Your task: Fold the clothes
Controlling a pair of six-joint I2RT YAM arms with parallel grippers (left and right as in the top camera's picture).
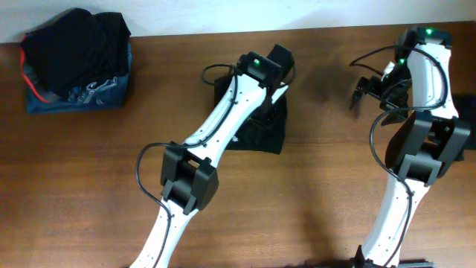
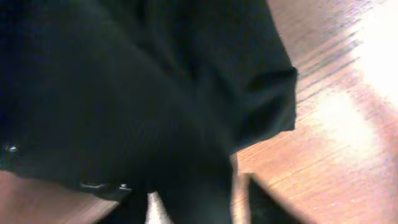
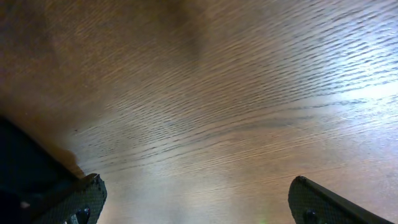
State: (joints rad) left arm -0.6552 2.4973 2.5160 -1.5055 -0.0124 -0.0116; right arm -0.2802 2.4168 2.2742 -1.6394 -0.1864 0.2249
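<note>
While the left gripper is sitting over the far edge of the folded black T-shirt, its jaws are blending into the dark fabric, so their spread cannot be told; the T-shirt is lying as a compact rectangle at the middle of the table; the right gripper is hanging well apart to its right, fingers spread wide above the wood.

From overhead, the white left robot arm covers much of the folded black soft-fabric T-shirt. In the left wrist view the left claw is a dark blur against the cloth, its grip unreadable; overhead the arm hides it. The fingers of the right claw run off its wrist view's lower edge
</note>
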